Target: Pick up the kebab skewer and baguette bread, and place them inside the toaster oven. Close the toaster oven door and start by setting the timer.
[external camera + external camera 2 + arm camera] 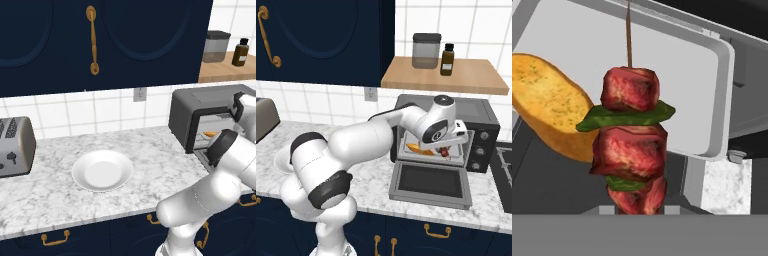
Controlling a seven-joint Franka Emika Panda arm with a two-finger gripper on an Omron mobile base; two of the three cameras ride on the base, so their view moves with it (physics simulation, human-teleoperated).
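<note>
We have the gripper (445,150) at the mouth of the toaster oven (483,116), its fingers clamped on the kebab skewer (630,150), which hangs over the light tray (712,75) inside the oven. The baguette (552,112) already lies on that tray, toward its left side as the right base view shows it, just beside the skewer. The oven door (428,182) lies folded down flat on the counter (371,175) in front of the oven.

We judge the skewer light but awkward: a thin stiff stick with chunks of meat and green pepper that could slide or turn on it. We would hold it across the meat low down, as now, and lower it gently so it does not roll against the bread. The baguette looks crusty, light and firm, best taken across its middle.

The hand view gives us the close detail: stick tip pointing up, meat and pepper layers, and the tray's rounded corner. The right base view shows the whole oven, open door and knobs (479,150) at its right edge. The left base view shows the white plate (102,171) bare at the middle of the counter and the silver toaster (15,145) at the left end; there our arm hides most of the oven's opening.
</note>
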